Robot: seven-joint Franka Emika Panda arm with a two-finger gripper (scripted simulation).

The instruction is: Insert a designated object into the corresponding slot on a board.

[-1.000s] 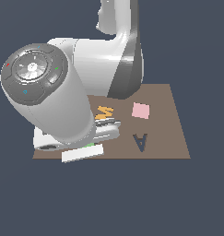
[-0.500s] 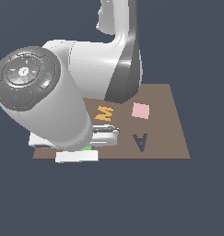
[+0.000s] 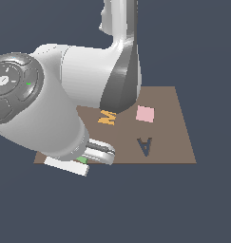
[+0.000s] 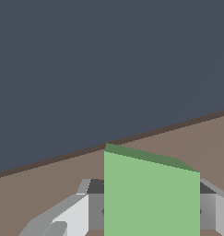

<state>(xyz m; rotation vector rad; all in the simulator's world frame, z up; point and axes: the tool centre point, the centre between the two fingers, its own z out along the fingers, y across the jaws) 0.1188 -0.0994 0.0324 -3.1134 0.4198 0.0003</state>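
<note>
On board [image 3: 178,142]: 1 pink square [image 3: 145,114] | claw [image 4: 150,216]: 1 green tile [image 4: 150,193]

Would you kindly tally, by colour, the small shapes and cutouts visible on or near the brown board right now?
Pink: 1, the pink square
Orange: 1, the orange M
Dark: 1, the A-shaped cutout
Green: 1, the green tile, at the end effector
Total: 4
</note>
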